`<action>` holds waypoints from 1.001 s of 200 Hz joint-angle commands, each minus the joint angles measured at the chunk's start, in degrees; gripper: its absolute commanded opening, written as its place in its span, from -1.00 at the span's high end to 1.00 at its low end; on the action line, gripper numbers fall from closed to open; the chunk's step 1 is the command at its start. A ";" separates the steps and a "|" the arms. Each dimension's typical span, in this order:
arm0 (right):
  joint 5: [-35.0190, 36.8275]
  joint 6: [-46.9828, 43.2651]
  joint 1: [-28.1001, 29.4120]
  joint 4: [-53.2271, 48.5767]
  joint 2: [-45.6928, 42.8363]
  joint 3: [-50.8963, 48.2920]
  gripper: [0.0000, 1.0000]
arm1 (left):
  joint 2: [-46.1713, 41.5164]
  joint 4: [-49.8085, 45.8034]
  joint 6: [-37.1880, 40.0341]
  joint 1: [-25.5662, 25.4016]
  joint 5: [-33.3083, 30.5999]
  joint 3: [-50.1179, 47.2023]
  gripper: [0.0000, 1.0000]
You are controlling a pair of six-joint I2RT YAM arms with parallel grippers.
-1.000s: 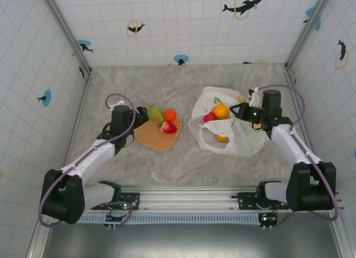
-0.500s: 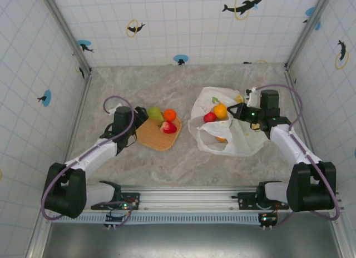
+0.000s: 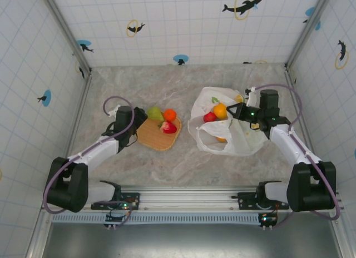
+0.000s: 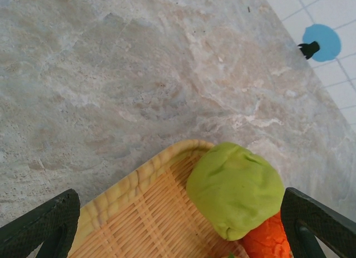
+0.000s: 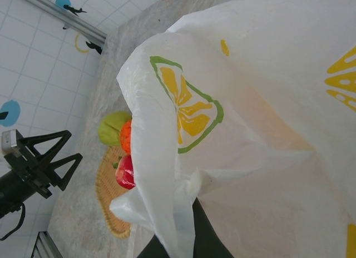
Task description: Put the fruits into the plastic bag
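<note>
Three fruits lie on the woven mat (image 3: 158, 134): a green one (image 3: 156, 113), an orange one (image 3: 169, 114) and a red one (image 3: 168, 127). My left gripper (image 3: 137, 124) stands open at the mat's left edge. In the left wrist view its fingers (image 4: 41, 224) spread wide on either side of the mat (image 4: 133, 213), with the green fruit (image 4: 235, 190) and orange fruit (image 4: 267, 241) just ahead. The plastic bag (image 3: 225, 133) lies to the right with an orange fruit (image 3: 220, 110) and a red fruit (image 3: 209, 117) in its mouth. My right gripper (image 3: 238, 110) is shut on the bag's edge (image 5: 183, 174).
Tiled walls close the marble table (image 3: 167, 85) on three sides. The right wrist view looks past the bag (image 5: 261, 102) to the mat (image 5: 105, 202), its three fruits and the left gripper (image 5: 50, 158) beyond. Bare tabletop lies behind and in front of the mat.
My left gripper has edged closer to the mat's left rim. The right gripper has stayed in place, still holding the bag's edge.
</note>
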 commanded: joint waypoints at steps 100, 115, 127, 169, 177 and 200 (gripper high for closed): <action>-1.07 -0.44 0.77 2.48 0.39 -0.56 1.00 | 14.26 -0.21 -1.07 -0.85 6.13 12.06 -0.83; -1.14 -0.38 0.81 2.60 0.57 -0.57 1.00 | 15.54 0.18 -1.15 -1.38 6.57 12.95 -0.83; -1.24 -0.41 0.81 2.43 0.59 -0.49 1.00 | 16.26 0.41 -1.16 -1.91 6.34 13.38 -0.83; -1.16 -0.45 0.64 2.31 0.68 -0.04 1.00 | 18.93 1.59 -1.62 -2.61 6.65 13.83 -0.83; -1.10 -0.53 0.62 2.24 0.77 -0.04 1.00 | 19.51 1.87 -1.66 -2.80 6.89 14.01 -0.83; -1.17 -0.47 0.63 2.30 1.19 -0.09 1.00 | 21.06 2.78 -1.49 -3.36 7.76 14.85 -0.83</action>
